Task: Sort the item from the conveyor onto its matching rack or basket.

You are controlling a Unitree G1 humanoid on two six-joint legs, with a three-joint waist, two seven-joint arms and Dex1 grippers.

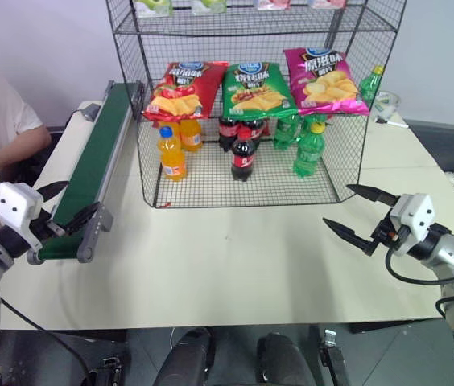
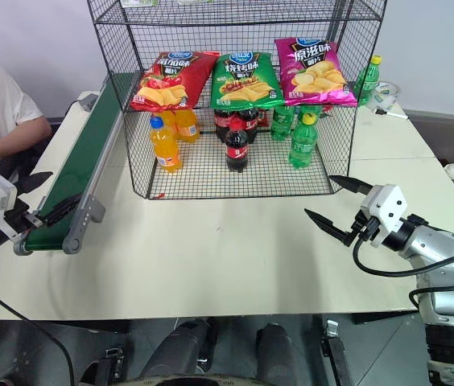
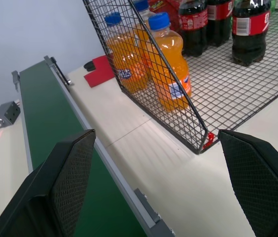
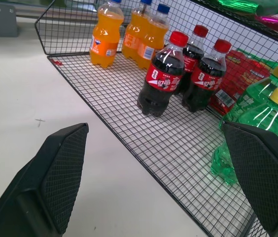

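The red chip bag (image 1: 183,88) lies on the middle shelf of the black wire rack (image 1: 336,153), at its left end beside a green bag (image 1: 255,90) and a magenta bag (image 1: 323,79). The dark green conveyor (image 1: 98,149) runs along the table's left side. My left gripper (image 1: 70,203) hovers open at the conveyor's near end, with nothing between its fingers (image 3: 70,173). My right gripper (image 1: 336,206) is open over the bare table in front of the rack's right corner, pointing toward the rack, its fingers (image 4: 62,163) holding nothing.
Orange soda bottles (image 1: 172,153), cola bottles (image 1: 243,153) and green bottles (image 1: 309,149) stand on the rack's bottom grid. A person's arm in a white sleeve (image 1: 2,129) rests left of the conveyor. A small grey box (image 3: 6,114) sits beyond the belt. The table front (image 1: 227,265) is open.
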